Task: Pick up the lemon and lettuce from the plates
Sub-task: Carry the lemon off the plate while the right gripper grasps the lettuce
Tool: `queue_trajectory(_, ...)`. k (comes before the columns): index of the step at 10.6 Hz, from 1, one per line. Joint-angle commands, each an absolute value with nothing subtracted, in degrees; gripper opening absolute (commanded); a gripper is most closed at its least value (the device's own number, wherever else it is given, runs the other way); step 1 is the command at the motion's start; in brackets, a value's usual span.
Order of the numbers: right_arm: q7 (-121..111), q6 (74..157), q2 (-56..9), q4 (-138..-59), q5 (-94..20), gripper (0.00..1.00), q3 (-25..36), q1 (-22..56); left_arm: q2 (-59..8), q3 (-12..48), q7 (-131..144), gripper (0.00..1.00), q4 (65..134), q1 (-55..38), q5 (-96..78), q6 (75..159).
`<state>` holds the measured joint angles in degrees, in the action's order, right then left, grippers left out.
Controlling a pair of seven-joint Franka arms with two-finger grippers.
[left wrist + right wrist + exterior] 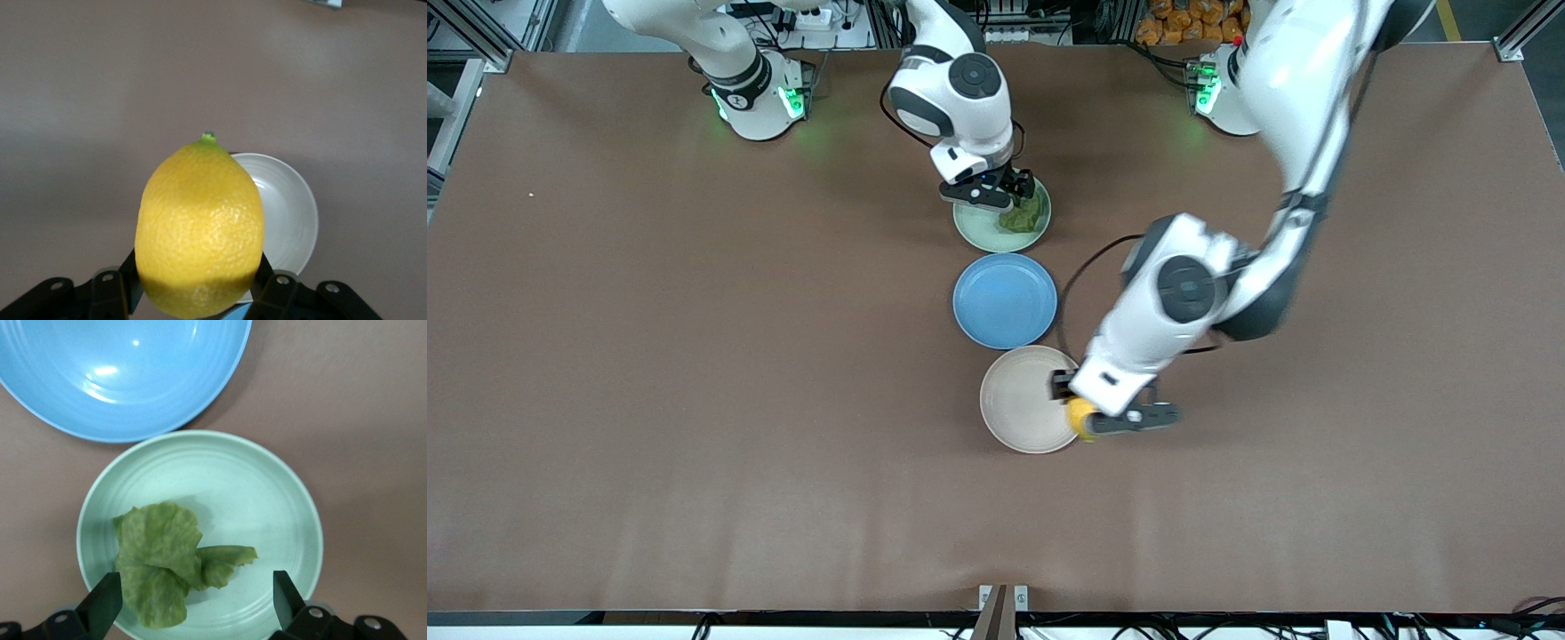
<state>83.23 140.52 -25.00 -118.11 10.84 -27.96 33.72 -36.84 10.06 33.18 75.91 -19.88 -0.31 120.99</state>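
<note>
The yellow lemon point(1081, 416) hangs above the rim of the beige plate point(1018, 400), with my left gripper point(1094, 411) shut on it. In the left wrist view the lemon point(200, 227) fills the space between the black fingers point(127, 283), and the beige plate point(290, 213) lies below it. The green lettuce point(1024, 213) lies on the pale green plate point(978, 229). My right gripper point(996, 191) hovers over that plate, open. In the right wrist view its fingers point(107, 603) straddle the lettuce point(163, 560) on the pale green plate point(260, 493) without touching it.
A blue plate point(1005, 300) lies between the two other plates, nothing on it; it also shows in the right wrist view as the blue plate point(120, 373). Brown table surface point(694, 400) spreads around the row of plates.
</note>
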Motion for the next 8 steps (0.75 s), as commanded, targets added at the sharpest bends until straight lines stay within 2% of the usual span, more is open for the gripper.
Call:
queue_trajectory(1, 89.7, 140.3, -30.9, -112.3, 16.4, 1.00, -27.9, 35.9, -32.5, 10.1, 27.5, 0.00, 78.4, -15.9, 1.1, 110.5)
queue_trajectory(2, 90.4, 140.3, -32.1, -111.5, 17.2, 1.00, -27.9, 36.4, -32.1, 10.1, 24.6, 0.00, 78.9, -13.9, 2.4, 105.8)
queue_trajectory(3, 90.4, 140.3, -33.6, -110.6, 17.8, 1.00, -27.9, 37.1, -31.5, 10.2, 22.3, 0.00, 81.1, -12.8, 4.9, 104.8)
queue_trajectory(5, 91.8, 140.3, -36.4, -108.7, 20.1, 1.00, -27.8, 37.7, -30.6, 10.5, 21.9, 0.00, 86.5, -9.8, 8.2, 105.5)
queue_trajectory(8, 93.3, 140.3, -37.7, -108.5, 23.4, 0.98, -27.6, 38.0, -30.9, 11.1, 11.7, 0.00, 88.9, -2.3, 7.4, 107.0)
